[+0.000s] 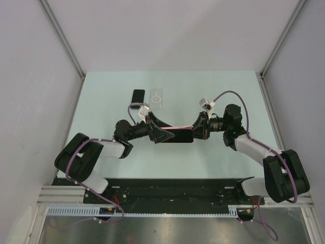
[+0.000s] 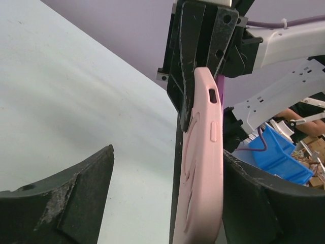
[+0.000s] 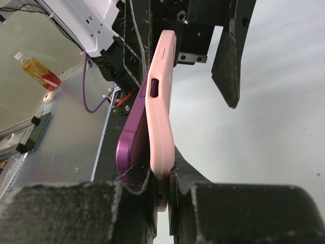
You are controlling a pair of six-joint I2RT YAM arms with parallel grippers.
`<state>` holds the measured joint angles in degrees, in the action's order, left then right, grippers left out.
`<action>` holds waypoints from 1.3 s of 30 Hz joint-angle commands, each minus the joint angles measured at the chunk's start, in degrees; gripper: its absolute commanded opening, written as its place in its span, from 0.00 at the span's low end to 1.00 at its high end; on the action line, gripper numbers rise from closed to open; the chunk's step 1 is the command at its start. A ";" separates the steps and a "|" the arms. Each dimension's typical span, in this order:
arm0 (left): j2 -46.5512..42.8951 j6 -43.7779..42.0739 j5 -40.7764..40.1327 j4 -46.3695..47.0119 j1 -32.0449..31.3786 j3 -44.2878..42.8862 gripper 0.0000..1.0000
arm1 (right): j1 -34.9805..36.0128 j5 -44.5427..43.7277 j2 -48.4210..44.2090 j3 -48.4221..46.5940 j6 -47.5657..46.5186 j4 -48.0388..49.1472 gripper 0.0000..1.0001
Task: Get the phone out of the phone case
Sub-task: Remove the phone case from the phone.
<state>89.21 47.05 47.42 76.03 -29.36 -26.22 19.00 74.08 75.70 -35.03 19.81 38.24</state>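
Observation:
A pink phone case (image 3: pixel 160 112) is held on edge above the table between both arms; in the top view it is a thin pink strip. A purple phone (image 3: pixel 129 147) bulges out of the case on one side at the right gripper's end. My right gripper (image 3: pixel 162 201) is shut on the end of the case, one finger wedged between case and phone. My left gripper (image 2: pixel 167 203) is open around the other end. The case (image 2: pixel 203 168) lies close against its right finger (image 2: pixel 274 203), and its left finger (image 2: pixel 66 203) stands well apart.
A black phone (image 1: pixel 137 96) and a clear case (image 1: pixel 157 97) lie on the table behind the grippers. Off the table are blue bins (image 2: pixel 277 155), a bottle (image 3: pixel 35 68) and a black frame rail (image 3: pixel 104 152).

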 commanded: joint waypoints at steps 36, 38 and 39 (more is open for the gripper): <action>-20.21 -59.43 -8.99 -42.63 3.61 -13.07 1.00 | -6.35 -6.76 5.68 -6.63 -6.19 -17.93 0.00; -20.30 -59.97 -12.77 -44.73 3.09 -14.03 1.00 | -6.35 -7.37 5.95 -6.90 -5.93 -18.37 0.00; -20.13 -60.66 -14.09 -46.57 2.30 -14.99 1.00 | -6.44 -7.46 6.04 -6.99 -5.84 -18.46 0.00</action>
<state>70.37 -5.26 39.18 37.21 -25.89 -37.34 12.56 66.67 81.67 -38.61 14.76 20.05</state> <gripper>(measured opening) 0.996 0.098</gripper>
